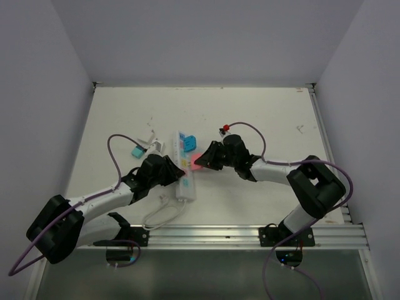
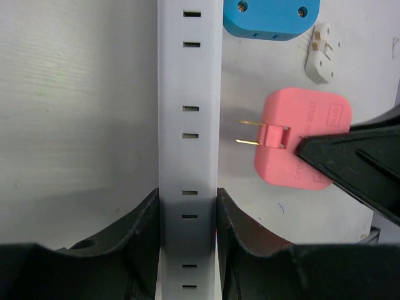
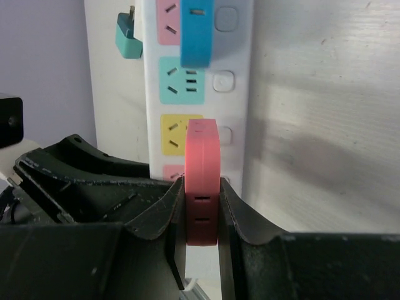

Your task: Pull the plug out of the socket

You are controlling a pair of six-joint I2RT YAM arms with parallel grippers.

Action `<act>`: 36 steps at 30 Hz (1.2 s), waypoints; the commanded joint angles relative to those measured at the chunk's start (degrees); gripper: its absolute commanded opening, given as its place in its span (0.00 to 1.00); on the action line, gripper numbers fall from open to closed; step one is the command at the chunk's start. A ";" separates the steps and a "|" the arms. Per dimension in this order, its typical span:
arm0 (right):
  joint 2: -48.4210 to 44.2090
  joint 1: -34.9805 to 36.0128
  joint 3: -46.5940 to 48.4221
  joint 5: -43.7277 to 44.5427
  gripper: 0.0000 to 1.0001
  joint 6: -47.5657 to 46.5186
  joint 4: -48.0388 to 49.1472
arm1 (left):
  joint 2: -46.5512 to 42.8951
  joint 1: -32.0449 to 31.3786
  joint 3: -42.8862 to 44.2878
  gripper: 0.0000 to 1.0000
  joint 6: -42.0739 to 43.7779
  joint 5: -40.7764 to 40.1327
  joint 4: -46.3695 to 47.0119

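The socket (image 1: pixel 186 185), a long white power strip (image 2: pixel 187 94) with coloured outlet faces (image 3: pixel 181 80), lies mid-table. My left gripper (image 2: pixel 187 200) is shut on its sides, both fingers pressed against the strip. The plug (image 2: pixel 300 134) is pink and sits clear of the strip's side, its two brass prongs (image 2: pixel 250 132) bare in the air. My right gripper (image 3: pixel 202 200) is shut on this pink plug (image 3: pixel 202 162), holding it on edge just right of the strip. From above, the plug (image 1: pixel 196 161) shows between the two gripper heads.
A blue plug (image 3: pixel 197 31) is still seated in the strip further along. A teal plug (image 1: pixel 137 152) and a small white adapter (image 2: pixel 322 53) lie loose on the table beside the strip. The strip's thin white cord (image 1: pixel 159 215) loops toward the front rail.
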 commanded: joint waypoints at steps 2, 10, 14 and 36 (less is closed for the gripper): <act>-3.56 -1.93 -1.87 -2.46 0.00 0.44 0.91 | 0.51 1.33 -1.65 0.00 -0.96 -11.03 -9.13; -9.26 -10.88 -7.23 -4.05 0.00 -2.27 -1.45 | 0.60 1.42 -1.30 0.00 0.18 -9.02 -7.38; -15.15 -18.70 -9.69 -1.15 0.00 -7.45 -8.39 | 0.95 1.33 -1.21 0.00 1.49 -7.08 -5.53; 5.40 -43.42 -6.97 -11.60 0.15 -6.23 6.36 | 5.35 1.24 1.08 0.00 6.77 2.76 0.98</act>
